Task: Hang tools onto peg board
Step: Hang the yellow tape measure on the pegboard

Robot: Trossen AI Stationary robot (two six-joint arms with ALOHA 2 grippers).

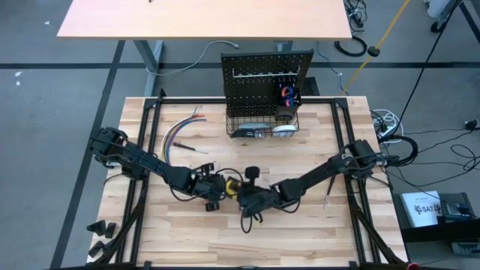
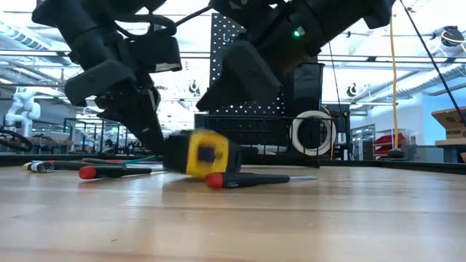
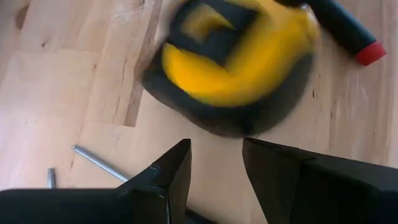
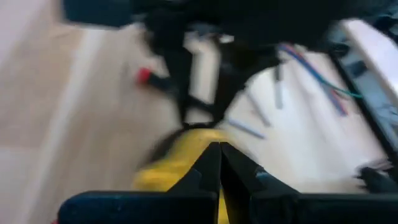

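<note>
Yellow tape measure [image 3: 231, 65] (free) mid-table

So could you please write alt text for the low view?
A yellow tape measure lies on the wooden table under two dark robot arms, with a red-tipped screwdriver lying in front of it and the black peg board upright behind.
</note>
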